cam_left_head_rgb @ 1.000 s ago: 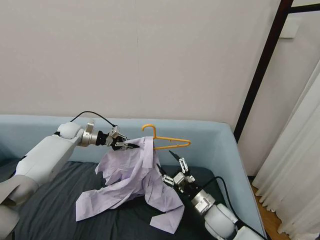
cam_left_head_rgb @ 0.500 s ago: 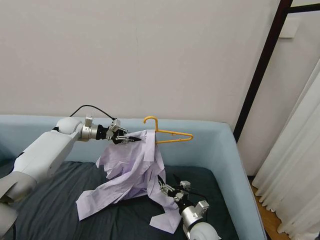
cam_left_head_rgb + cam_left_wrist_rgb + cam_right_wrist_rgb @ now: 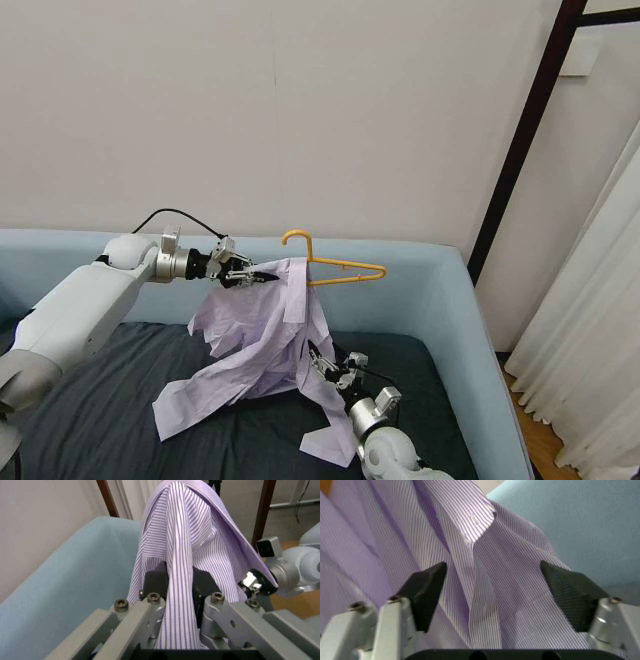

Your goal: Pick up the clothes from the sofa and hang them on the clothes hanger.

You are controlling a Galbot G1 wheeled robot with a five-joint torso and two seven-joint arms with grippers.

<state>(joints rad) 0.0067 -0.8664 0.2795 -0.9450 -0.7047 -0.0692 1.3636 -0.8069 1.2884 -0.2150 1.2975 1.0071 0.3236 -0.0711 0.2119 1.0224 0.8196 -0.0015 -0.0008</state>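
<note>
Roughly level orange hanger (image 3: 350, 265), hook up, striped shirt (image 3: 255, 335) in left tool (image 3: 258, 277).

The left gripper (image 3: 262, 276) went up a little. It took the orange hanger (image 3: 345, 267) and the purple shirt (image 3: 262, 335) up with it. The hook of the hanger ended up higher against the wall (image 3: 300, 120) than before. The right gripper (image 3: 328, 366) had been up close under the hanger. It went down and came to a lower spot beside the hanging part of the shirt. Most of its arm slid out at the bottom of the head view.
</note>
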